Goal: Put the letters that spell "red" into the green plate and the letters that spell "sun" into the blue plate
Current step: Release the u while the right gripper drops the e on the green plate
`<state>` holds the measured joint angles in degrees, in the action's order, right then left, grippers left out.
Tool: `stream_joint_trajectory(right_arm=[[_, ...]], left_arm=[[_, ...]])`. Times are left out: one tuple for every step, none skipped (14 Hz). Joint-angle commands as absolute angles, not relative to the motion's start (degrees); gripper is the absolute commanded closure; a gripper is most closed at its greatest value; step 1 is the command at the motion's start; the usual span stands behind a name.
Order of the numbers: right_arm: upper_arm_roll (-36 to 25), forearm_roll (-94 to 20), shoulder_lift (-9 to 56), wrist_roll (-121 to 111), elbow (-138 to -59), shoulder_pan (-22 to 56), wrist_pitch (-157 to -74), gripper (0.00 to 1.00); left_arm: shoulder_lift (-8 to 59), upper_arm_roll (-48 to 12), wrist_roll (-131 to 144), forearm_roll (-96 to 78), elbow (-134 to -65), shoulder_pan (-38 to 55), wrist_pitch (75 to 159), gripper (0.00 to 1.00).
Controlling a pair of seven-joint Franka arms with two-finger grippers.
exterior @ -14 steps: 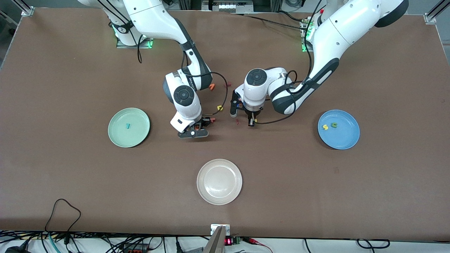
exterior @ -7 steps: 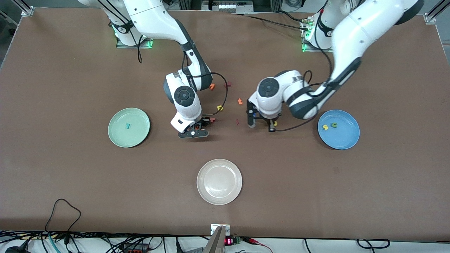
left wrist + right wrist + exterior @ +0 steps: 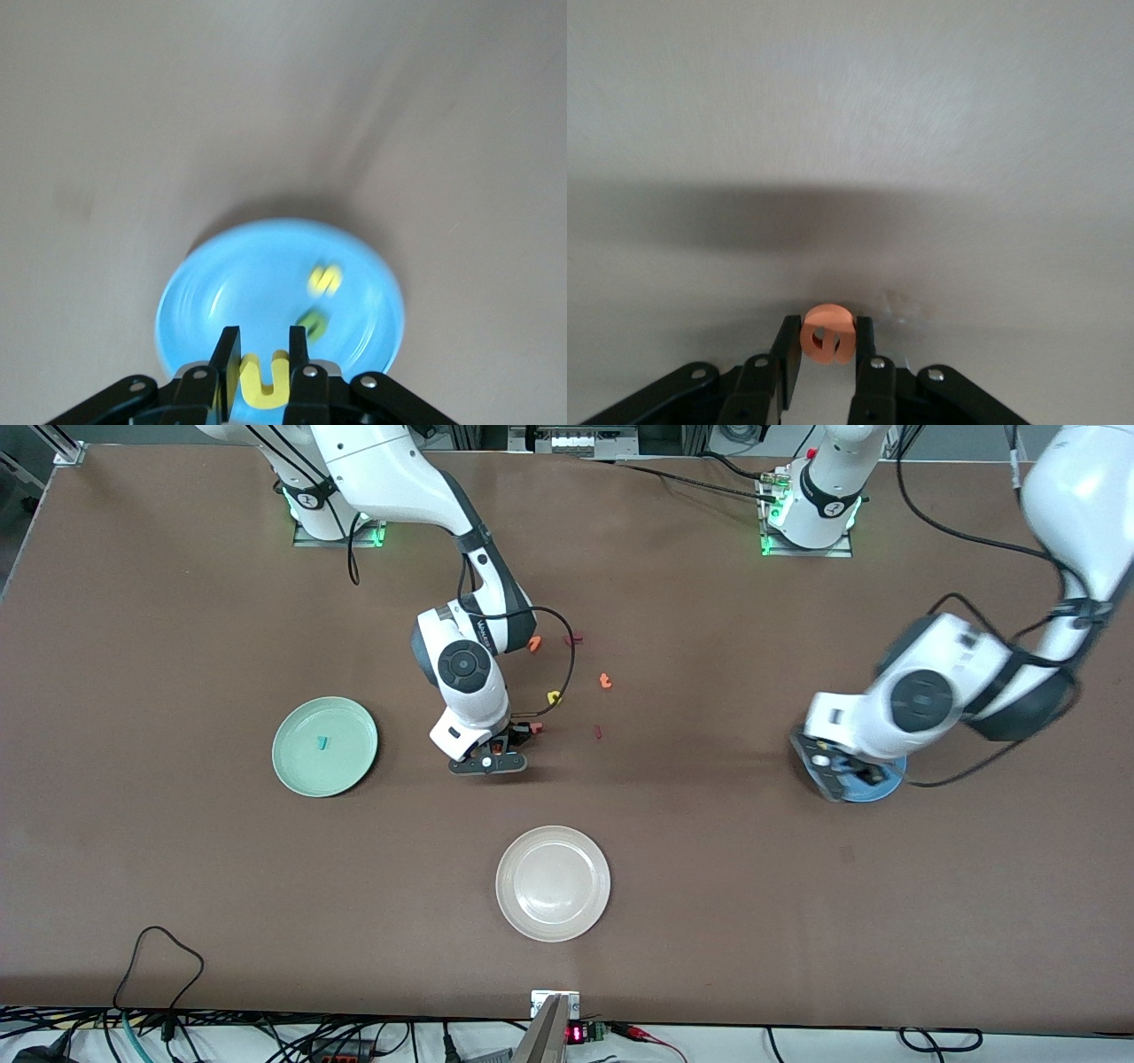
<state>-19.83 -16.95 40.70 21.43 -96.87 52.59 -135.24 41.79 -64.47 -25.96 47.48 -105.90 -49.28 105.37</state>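
Observation:
My left gripper (image 3: 264,341) hangs over the blue plate (image 3: 204,301), shut on a yellow "u" (image 3: 266,379). A yellow "s" (image 3: 325,280) and a dark green "n" (image 3: 310,320) lie in that plate. In the front view the left gripper (image 3: 837,775) covers most of the blue plate (image 3: 889,782). Near the table's middle, my right gripper (image 3: 493,755) is low at the table. Its fingers press both sides of an orange "e" (image 3: 827,336). A teal "r" (image 3: 323,740) lies in the green plate (image 3: 297,762).
A cream-white plate (image 3: 553,883) lies nearer the front camera than the right gripper. Loose letters lie beside that gripper: a yellow one (image 3: 555,697), an orange "t" (image 3: 605,681), an orange one (image 3: 533,644) and dark red ones (image 3: 598,732) (image 3: 576,638).
The left arm has swung from the table's middle to over the blue plate, carrying the yellow "u". The right gripper stayed in place while its fingers narrowed onto the orange "e".

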Motion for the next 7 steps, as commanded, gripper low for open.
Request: stream_joint_trajectory(right_arm=[[-24.06,-17.32,34.11,20.13,-97.73,49.31,-127.12,0.91],[-26.34,-17.23,33.93,18.73,-98.34,49.22,-124.83,0.91],[-28.46,-17.23,33.84,15.59,-100.18,49.65,-124.46,0.91],[-30.22,-17.23,33.05,12.77,-102.11,49.92,-124.45,0.91],[-31.71,-17.23,32.35,10.48,-103.87,49.92,-124.37,0.9],[-33.29,-17.23,30.69,8.02,-106.15,50.01,-124.45,0.9],[-34.35,-17.23,29.28,5.91,-108.61,49.92,-124.71,0.88]], left_arm=[[42.19,-65.04,-26.28,48.78,-108.36,-53.52,105.9,0.68],[42.19,-64.52,-25.93,48.78,-108.8,-53.44,106.17,0.39],[42.19,-64.16,-25.84,48.78,-108.63,-53.44,106.08,0.0],[42.01,-64.16,-25.75,48.78,-108.37,-53.0,105.74,0.0],[41.92,-64.33,-25.75,48.69,-108.28,-52.82,105.47,0.0],[41.92,-64.42,-25.75,48.6,-108.19,-52.82,105.38,0.0],[41.92,-64.51,-25.84,48.52,-108.02,-53.0,105.38,0.0]])
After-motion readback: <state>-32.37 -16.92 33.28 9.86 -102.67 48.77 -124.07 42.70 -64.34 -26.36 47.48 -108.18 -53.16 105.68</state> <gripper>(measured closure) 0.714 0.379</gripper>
